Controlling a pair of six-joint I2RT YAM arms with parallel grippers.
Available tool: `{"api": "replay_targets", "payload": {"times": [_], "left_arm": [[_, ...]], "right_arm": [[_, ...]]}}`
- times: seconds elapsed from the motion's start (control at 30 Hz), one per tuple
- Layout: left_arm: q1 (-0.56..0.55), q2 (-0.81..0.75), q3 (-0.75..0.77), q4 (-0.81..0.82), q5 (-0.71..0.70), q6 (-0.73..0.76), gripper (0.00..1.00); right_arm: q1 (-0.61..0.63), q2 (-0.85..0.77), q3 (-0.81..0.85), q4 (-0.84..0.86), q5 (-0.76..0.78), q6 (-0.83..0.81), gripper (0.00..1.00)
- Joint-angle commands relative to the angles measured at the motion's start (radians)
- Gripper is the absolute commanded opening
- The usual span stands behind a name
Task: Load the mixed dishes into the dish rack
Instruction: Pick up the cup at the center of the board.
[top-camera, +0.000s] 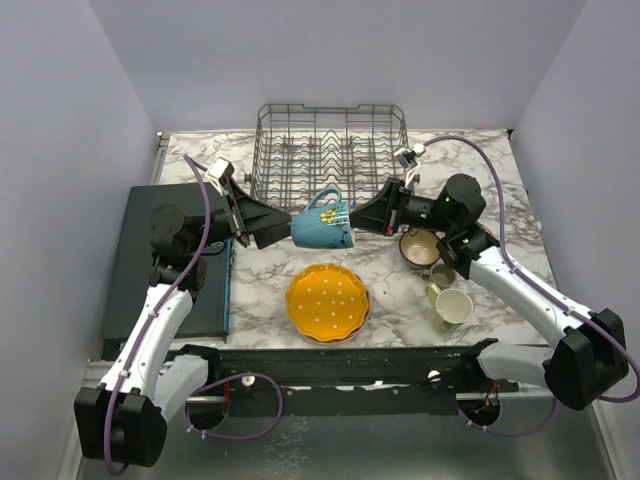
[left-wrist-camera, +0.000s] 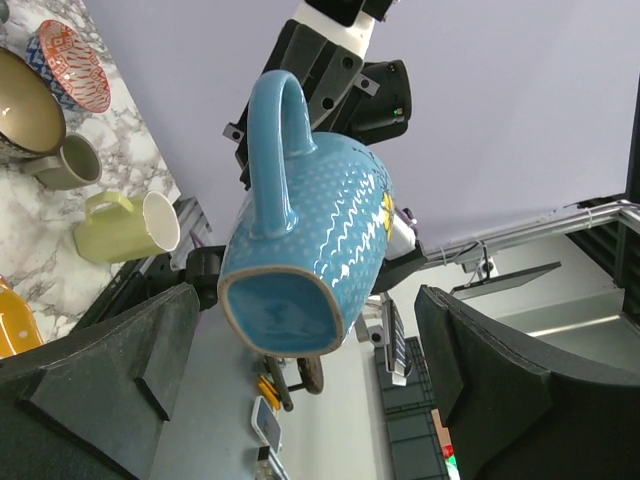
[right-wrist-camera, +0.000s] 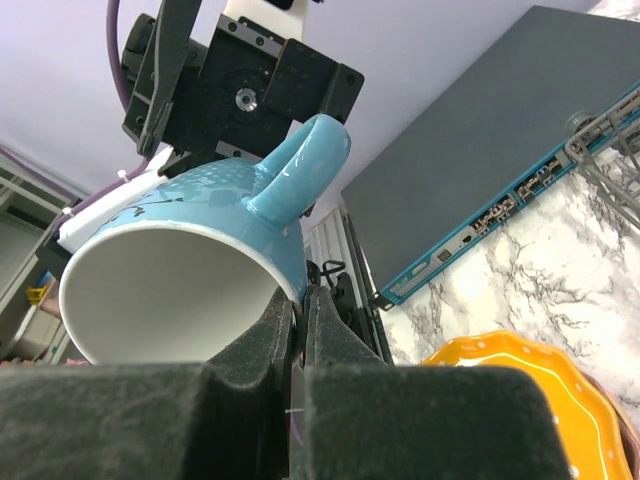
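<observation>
The marble table has the dish rack at its far middle. As far as I can make out through the wires, no dish stands among its tines. A dark box lies flat along the left side, under the left arm.

Both arms reach inward and meet just in front of the rack, with the blue mug in the air between them. It lies on its side, handle toward the rack. The right gripper is clamped on the rim wall, one finger inside the mouth. The left gripper has its jaws spread wide on either side of the mug's base and grips nothing. To me that looks like a handover being lined up, so the mug can be taken by its body and turned for the rack.

Below them, the orange scalloped plate lies on the marble. To the right are a dark brown bowl, an olive mug and a yellow mug, close under the right forearm. Nothing stands between the mug and the rack.
</observation>
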Motion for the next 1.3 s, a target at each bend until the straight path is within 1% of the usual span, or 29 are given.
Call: {"api": "replay_targets", "payload": {"times": [0.0,0.57,1.27], "left_arm": [[0.008,-0.032,-0.027,0.037,0.012,-0.017,0.99],[0.006,-0.088,-0.041,0.038,0.012,-0.055,0.99],[0.006,-0.085,-0.03,0.038,0.012,-0.057,0.99]], "right_arm": [[0.03,0.019,0.074,0.107,0.029,-0.002,0.01],[0.097,0.111,0.119,0.175,0.082,-0.004,0.01],[0.148,0.144,0.136,0.168,0.12,-0.05,0.01]]}}
